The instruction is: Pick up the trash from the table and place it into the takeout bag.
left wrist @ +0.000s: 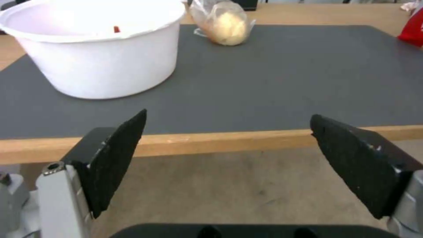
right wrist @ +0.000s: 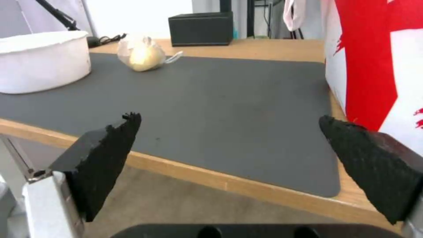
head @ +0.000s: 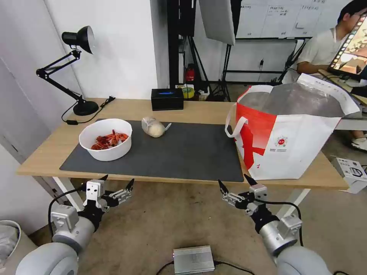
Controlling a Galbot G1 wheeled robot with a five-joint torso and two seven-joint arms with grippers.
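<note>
White round bowl of red scraps (head: 106, 139) and knotted clear bag with pale lump (head: 154, 127) are set on the dark grey mat (head: 183, 152) of the light-wood table (head: 49, 147). White-and-red takeout bag (head: 290, 133) is stood at the table's right end. Left gripper (head: 116, 182) and right gripper (head: 234, 183) are held spread wide, empty, in front of the near edge.

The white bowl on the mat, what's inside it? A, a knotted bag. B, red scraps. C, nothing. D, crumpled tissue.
B: the white bowl holds red scraps; the knotted bag lies apart from it on the mat.
</note>
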